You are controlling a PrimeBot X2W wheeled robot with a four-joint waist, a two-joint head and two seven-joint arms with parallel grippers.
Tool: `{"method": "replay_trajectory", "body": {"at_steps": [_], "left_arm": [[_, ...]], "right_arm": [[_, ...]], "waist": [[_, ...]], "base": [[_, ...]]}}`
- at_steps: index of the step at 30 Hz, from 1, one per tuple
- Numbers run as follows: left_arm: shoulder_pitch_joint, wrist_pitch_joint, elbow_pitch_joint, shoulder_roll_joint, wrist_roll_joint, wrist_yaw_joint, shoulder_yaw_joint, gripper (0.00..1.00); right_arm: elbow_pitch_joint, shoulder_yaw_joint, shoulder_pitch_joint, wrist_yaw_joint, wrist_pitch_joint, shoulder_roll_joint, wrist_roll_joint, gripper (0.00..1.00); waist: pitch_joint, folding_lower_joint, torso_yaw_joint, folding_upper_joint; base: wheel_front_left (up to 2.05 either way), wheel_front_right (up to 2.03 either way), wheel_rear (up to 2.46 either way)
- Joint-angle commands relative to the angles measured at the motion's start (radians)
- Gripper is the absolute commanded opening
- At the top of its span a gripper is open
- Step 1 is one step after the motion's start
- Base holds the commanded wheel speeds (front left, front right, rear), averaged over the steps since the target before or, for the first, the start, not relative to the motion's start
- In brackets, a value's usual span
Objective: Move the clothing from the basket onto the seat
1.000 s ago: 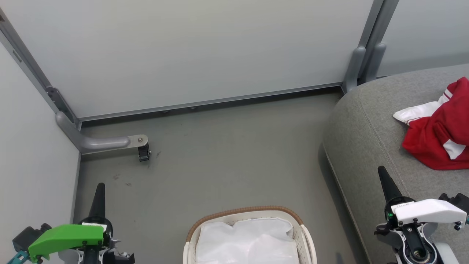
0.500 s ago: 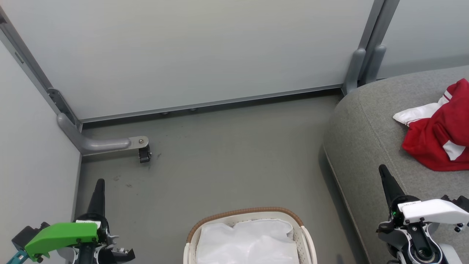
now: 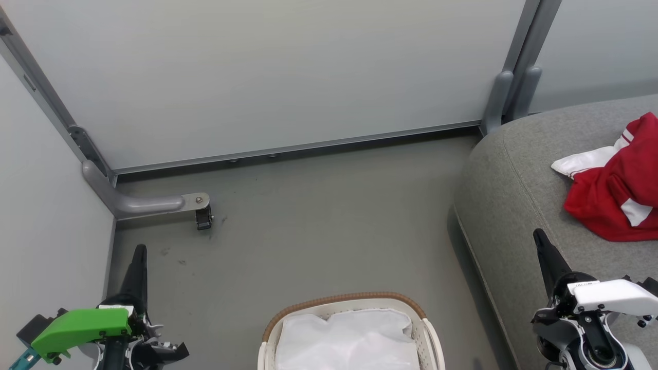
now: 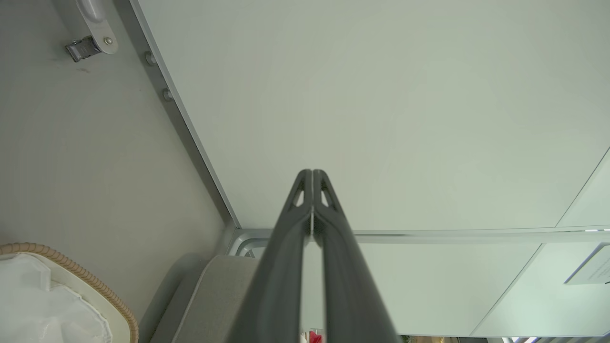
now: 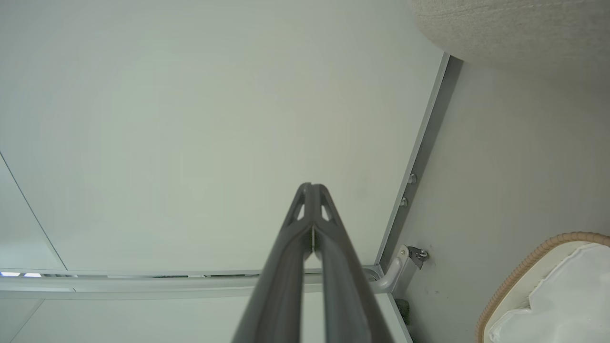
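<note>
— While the head camera looks down, how do the arms sit?
— Low in its view. The left gripper (image 3: 139, 250) rises at the lower left over the grey floor (image 3: 318, 216), its fingers pressed together into one dark spike pointing up towards the wall panel (image 3: 267, 72). The right gripper (image 3: 538, 235) stands the same way at the lower right, jaws closed on nothing, leaning slightly left over the near part of the seat (image 3: 514, 185).
— And the clothing?
— The clothing (image 3: 611, 200) lies crumpled on the seat at the right edge, well apart from both grippers. Its white part points left, towards the seat's rounded corner; the picture edge cuts the heap, so I cannot tell its long axis. The basket (image 3: 344, 298) sits at the bottom centre between the arms, with the white liner (image 3: 349, 339) inside.
— What about the left wrist view?
— Both fingers meet at the tip, empty, aimed at the wall panel. The basket's rim (image 4: 86, 278) shows at the lower left, with a corner of the seat (image 4: 214, 295) just beside it.
— And the right wrist view?
— It is much the same: closed, empty fingers facing the panel, the seat (image 5: 514, 28) at the top right and the basket (image 5: 524, 259) at the lower right.
</note>
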Motion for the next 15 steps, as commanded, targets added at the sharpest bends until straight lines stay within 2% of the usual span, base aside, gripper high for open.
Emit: {"method": "replay_trajectory", "body": {"at_steps": [1,8,15], "left_arm": [[-0.02,0.007,-0.008,0.007,-0.018,-0.006,0.005,0.0],[-0.022,0.019,-0.011,0.007,-0.062,-0.007,0.008,0.0],[-0.02,0.02,-0.01,0.007,-0.06,-0.007,0.007,0.0]], "right_arm": [[-0.007,-0.004,0.009,0.0,0.009,-0.006,0.02,0.0],[-0.012,-0.008,0.012,0.0,0.02,-0.007,0.068,0.0],[-0.011,-0.007,0.012,0.0,0.019,-0.006,0.068,0.0]], "waist": [[-0.001,0.0,0.0,0.0],[-0.004,0.0,0.001,0.0],[-0.005,0.0,0.001,0.0]], "base": [[0.0,0.0,0.0],[0.0,0.0,0.0],[0.0,0.0,0.0]]}}
